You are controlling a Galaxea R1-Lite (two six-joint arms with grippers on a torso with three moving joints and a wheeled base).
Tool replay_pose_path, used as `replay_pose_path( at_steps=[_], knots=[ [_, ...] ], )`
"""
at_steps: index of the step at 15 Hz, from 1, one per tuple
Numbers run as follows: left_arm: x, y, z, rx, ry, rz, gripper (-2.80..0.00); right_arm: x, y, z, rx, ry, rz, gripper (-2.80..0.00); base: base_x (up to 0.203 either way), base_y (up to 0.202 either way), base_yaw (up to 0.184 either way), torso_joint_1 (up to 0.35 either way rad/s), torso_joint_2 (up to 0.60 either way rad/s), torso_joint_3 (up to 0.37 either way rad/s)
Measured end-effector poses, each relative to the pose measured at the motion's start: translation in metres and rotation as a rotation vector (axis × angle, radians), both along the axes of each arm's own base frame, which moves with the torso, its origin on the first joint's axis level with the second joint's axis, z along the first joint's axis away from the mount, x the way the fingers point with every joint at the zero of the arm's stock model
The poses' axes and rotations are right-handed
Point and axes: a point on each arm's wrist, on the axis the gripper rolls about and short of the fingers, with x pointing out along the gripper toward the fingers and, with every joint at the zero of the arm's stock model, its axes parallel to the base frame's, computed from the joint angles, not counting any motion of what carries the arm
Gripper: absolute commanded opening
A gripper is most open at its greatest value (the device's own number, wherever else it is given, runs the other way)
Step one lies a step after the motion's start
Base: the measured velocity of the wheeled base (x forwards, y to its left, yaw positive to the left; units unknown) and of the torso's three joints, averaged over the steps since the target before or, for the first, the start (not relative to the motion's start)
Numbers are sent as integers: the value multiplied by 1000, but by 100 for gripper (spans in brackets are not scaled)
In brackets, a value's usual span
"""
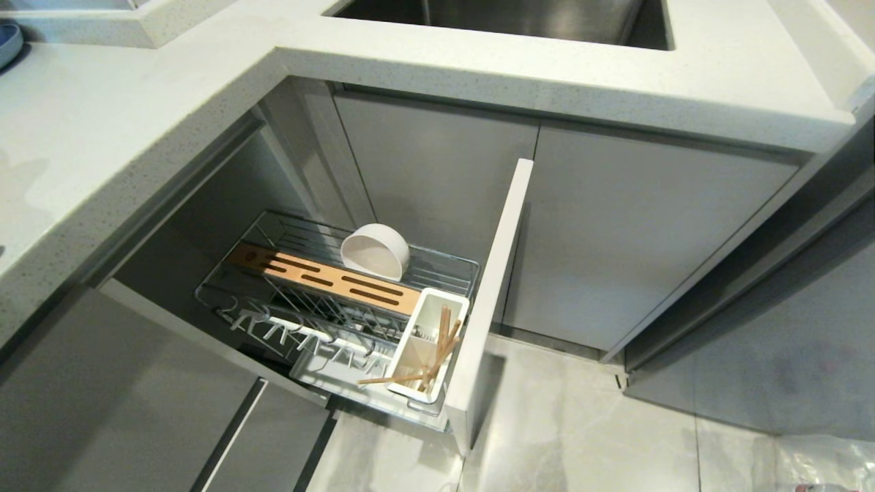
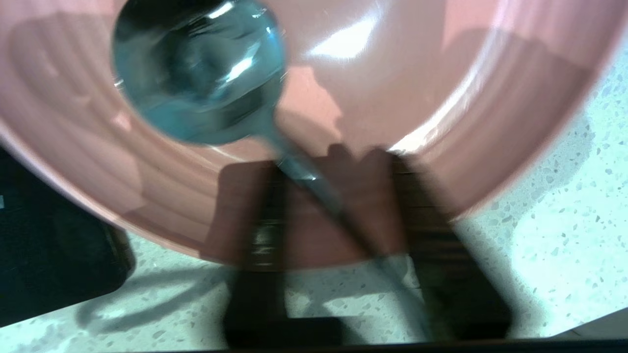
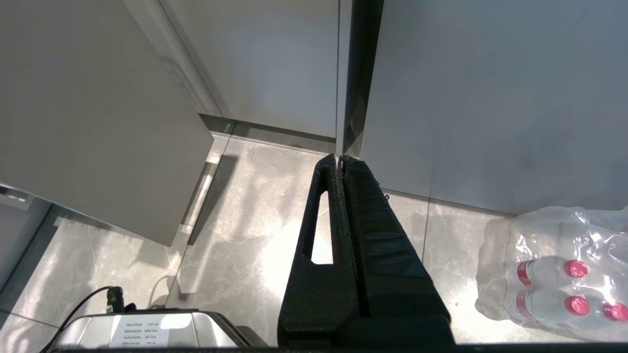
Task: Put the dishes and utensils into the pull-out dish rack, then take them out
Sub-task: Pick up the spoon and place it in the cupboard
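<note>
The pull-out dish rack (image 1: 448, 268) stands drawn out under the counter. An off-white bowl (image 1: 374, 251) rests on its side in it, behind the bamboo strip (image 1: 321, 277). The wooden chopsticks (image 1: 441, 348) lean in the white utensil cup (image 1: 425, 316). Neither arm shows in the head view. In the left wrist view a teal metallic spoon (image 2: 196, 73) lies in a pink bowl (image 2: 466, 98), its handle sloping out over the rim. My left gripper (image 2: 336, 166) is open, blurred, one finger on each side of the handle. My right gripper (image 3: 340, 158) hangs shut and empty above the floor.
The pink bowl sits on a speckled countertop (image 2: 564, 220). The rack's pale cabinet front (image 1: 492, 287) juts into the floor space. A sink (image 1: 513, 20) is set in the counter above. A blue plate (image 1: 5, 41) shows at the far left. Wrapped bottles (image 3: 554, 264) lie on the floor.
</note>
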Motion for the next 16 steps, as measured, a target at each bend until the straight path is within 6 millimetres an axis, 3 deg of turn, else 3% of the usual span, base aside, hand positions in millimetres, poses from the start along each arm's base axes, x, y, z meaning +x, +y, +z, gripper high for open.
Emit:
replay_pose_path(
  at_steps=[7, 13, 16],
  knots=[
    [-1, 0, 4, 10, -19, -3, -280, 0, 0, 0, 0, 0, 0, -280, 0, 0, 0, 0, 0, 0],
    [-28, -24, 44, 96, -215, -74, -280, 0, 0, 0, 0, 0, 0, -280, 0, 0, 0, 0, 0, 0],
    [-38, -45, 58, 122, -330, -225, -280, 0, 0, 0, 0, 0, 0, -280, 0, 0, 0, 0, 0, 0]
  ],
)
